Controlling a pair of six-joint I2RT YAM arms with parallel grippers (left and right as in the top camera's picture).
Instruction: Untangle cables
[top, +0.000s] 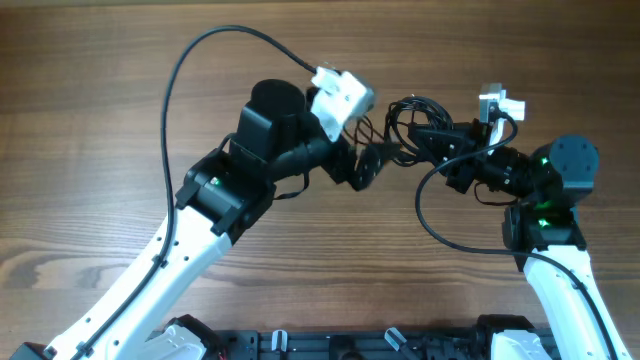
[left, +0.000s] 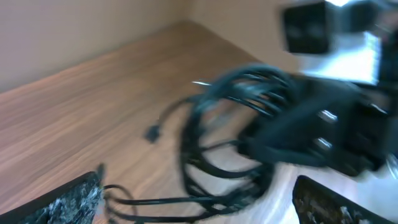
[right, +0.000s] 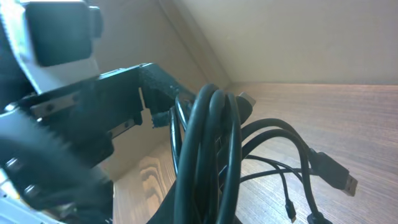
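Observation:
The cables (top: 408, 112) are a knot of thin black loops at the middle of the wooden table, between the two grippers. My right gripper (top: 428, 140) is shut on the bundle; in the right wrist view thick loops (right: 211, 143) fill the jaws (right: 211, 211), with plug ends (right: 341, 176) dangling above the table. My left gripper (top: 365, 165) is just left of the knot. In the blurred left wrist view its fingers are spread wide (left: 199, 208), with loose strands (left: 186, 200) running between them. The bundle (left: 242, 124) hangs from the right gripper (left: 317, 134).
The thicker black arm cables arc over the table at the left (top: 180, 70) and loop at the right (top: 440, 235). A small loose plug end (left: 151, 132) hangs above the wood. The table's far edge meets a wall (right: 261, 37).

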